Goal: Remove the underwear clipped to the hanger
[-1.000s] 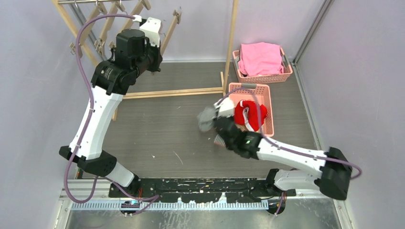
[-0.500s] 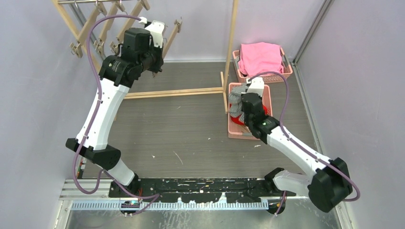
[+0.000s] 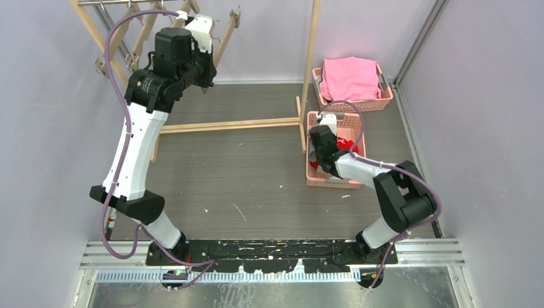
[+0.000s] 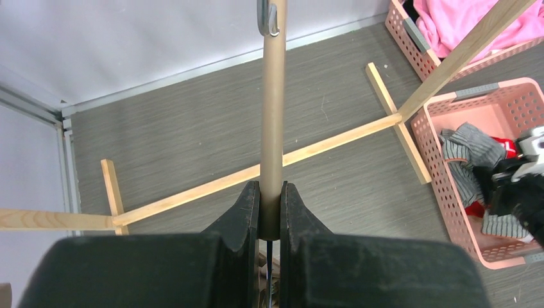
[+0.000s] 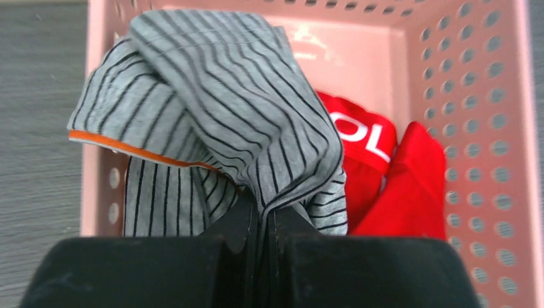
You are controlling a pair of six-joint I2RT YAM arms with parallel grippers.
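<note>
My left gripper is shut on the hanger's round wooden bar, which has a bare metal clip at its far end. In the top view it holds the hanger high at the back left. My right gripper is shut on a fold of the grey-and-white striped underwear, low inside the pink basket. Red underwear with white lettering lies beside it in the same basket. Seen from above, my right gripper sits at the left end of that basket.
Other wooden hangers hang from the rack's top rail at the back left. The rack's floor bar and upright post stand just left of the basket. A second basket with pink cloth sits behind.
My right arm swung from mid-floor to the pink basket, carrying the striped underwear down into it. My left arm shifted slightly with the hanger in its grip.
</note>
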